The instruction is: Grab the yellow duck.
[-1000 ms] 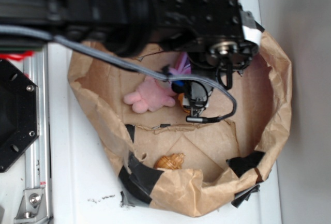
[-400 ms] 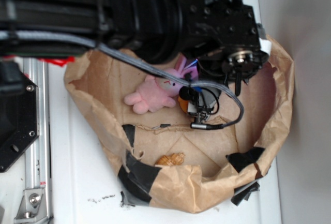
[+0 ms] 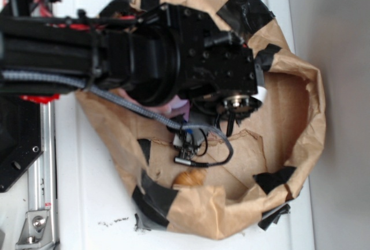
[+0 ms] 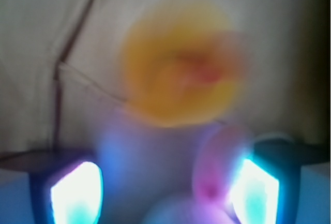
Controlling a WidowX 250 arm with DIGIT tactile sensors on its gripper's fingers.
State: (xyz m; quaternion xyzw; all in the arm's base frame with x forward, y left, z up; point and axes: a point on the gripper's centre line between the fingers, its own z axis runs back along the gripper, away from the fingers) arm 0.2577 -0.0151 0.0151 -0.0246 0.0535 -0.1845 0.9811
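In the wrist view the yellow duck [image 4: 181, 69] is a blurred yellow blob with a reddish patch, lying on brown paper ahead of my gripper [image 4: 165, 185]. Its two glowing fingers [image 4: 75, 193] stand wide apart at the bottom corners, so the gripper is open and the duck is beyond the tips, not between them. Part of the pink bunny [image 4: 220, 164] lies just inside the right finger. In the exterior view the black arm [image 3: 173, 59] hides the duck and nearly all of the bunny.
Everything lies inside a crumpled brown paper bag [image 3: 312, 117] patched with black tape [image 3: 153, 195], its walls rising all round. A brown ridged seashell [image 3: 189, 178] rests by the near wall. A metal rail [image 3: 40, 146] runs along the left.
The arm has swung down and left over the bag. It now covers the bunny and duck, which showed in the earlier exterior frames.
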